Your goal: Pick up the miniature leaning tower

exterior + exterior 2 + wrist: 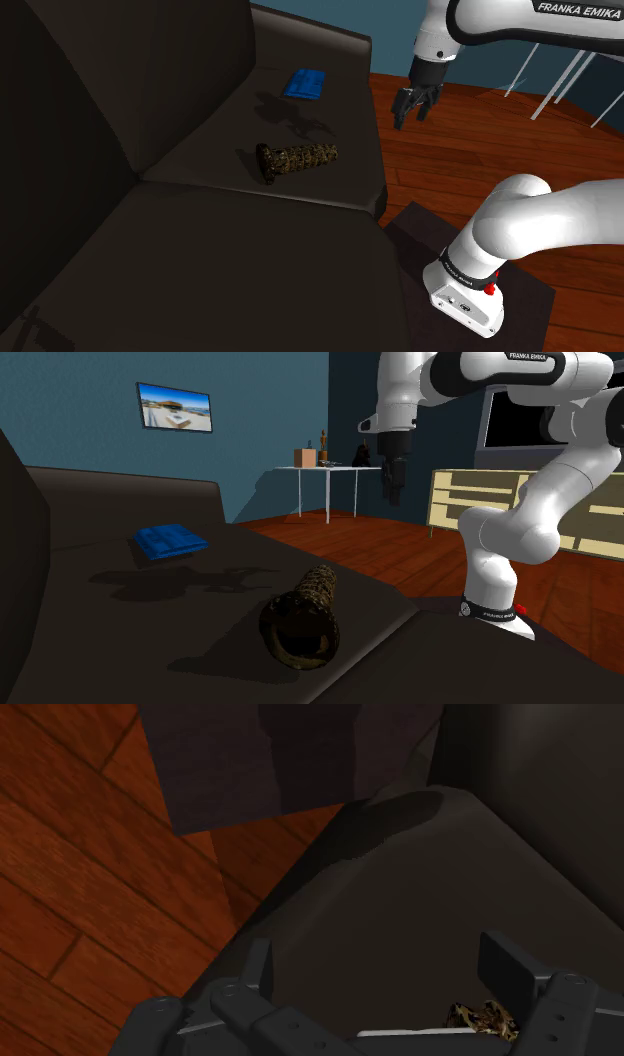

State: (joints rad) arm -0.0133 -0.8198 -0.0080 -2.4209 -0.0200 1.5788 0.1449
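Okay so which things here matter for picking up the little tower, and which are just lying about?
For the job: miniature tower, lying on its side on the sofa seat; gripper, open, in the air apart from it.
Just lying about: blue flat item on the sofa; side table by the far wall; framed picture on the wall.

Shoulder view looks down over sofa point(250, 250); second, low, perhaps faces arm point(520, 522).

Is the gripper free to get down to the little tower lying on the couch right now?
Probably yes. The tower lies alone on the couch seat, nothing over it; the open gripper hangs near the seat's edge, and the blue item sits well away.
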